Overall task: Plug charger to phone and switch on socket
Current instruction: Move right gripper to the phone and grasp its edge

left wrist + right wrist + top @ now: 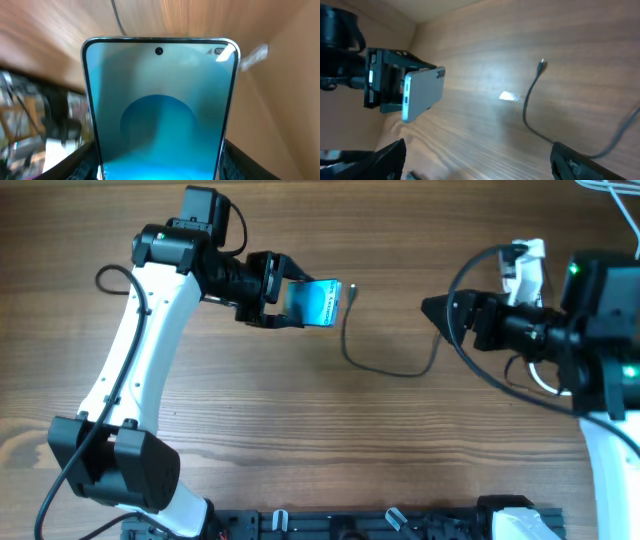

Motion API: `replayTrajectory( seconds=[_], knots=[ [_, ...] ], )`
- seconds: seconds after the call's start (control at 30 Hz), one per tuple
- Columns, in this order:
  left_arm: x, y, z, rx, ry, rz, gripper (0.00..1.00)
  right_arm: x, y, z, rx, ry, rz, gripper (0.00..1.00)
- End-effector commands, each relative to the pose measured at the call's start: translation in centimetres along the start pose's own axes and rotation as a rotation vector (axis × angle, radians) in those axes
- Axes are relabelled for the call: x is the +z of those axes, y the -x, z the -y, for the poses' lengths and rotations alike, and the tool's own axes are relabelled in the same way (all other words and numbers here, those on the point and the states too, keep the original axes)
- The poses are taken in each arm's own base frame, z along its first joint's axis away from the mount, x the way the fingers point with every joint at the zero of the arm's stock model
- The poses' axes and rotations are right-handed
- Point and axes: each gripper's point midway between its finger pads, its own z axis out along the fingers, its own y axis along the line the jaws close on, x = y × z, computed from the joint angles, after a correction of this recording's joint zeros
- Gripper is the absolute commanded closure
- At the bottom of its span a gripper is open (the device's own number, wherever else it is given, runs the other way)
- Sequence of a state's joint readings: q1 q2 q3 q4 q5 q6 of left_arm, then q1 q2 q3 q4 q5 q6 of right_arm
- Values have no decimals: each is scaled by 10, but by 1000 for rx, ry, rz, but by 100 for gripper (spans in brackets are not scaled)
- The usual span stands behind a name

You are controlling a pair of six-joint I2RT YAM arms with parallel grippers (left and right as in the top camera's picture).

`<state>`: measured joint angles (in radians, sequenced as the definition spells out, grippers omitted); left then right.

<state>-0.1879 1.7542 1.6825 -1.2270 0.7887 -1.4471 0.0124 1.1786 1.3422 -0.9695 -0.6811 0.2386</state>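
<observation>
My left gripper (285, 298) is shut on the phone (317, 302) and holds it above the table, its cyan-blue screen lit. The phone fills the left wrist view (159, 110), with a jaw on each long edge (159, 172). The charger's thin black cable (385, 368) lies on the table, its connector tip (353, 288) just right of the phone. The right wrist view shows the phone (422, 92), the cable (529, 117) and the tip (541, 64). My right gripper (432, 308) is open and empty (477, 162), right of the cable. The white socket (526, 264) shows partly behind the right arm.
A thin white cord (612, 198) runs off the top right corner. A black rail with fittings (380, 525) lies along the front edge. The wooden tabletop (330, 440) stretches between the arms. A small bright patch (508, 96) lies on the wood near the cable.
</observation>
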Motion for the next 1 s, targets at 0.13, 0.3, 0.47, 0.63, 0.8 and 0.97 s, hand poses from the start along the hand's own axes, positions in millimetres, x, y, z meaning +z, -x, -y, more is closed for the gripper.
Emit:
replayTrajectory(
  seconds=[0.13,0.3,0.47,0.63,0.8,0.97],
  knots=[
    [-32,72,-11,-93,13,497,96,59,-21,14,87,124,-152,7],
    [-37,81,-18,-106,39,561,96,111,-34,-9,105,226,-215,7],
    [-38,83,-26,-121,69,574,96,164,-45,-44,127,287,-257,8],
    [-38,83,-27,-124,75,574,96,209,-65,-68,176,310,-297,10],
    [-38,83,-27,-124,75,574,96,238,-83,-85,210,332,-327,15],
    [-38,82,-28,-125,78,574,96,261,-94,-92,291,352,-351,31]
  ],
)
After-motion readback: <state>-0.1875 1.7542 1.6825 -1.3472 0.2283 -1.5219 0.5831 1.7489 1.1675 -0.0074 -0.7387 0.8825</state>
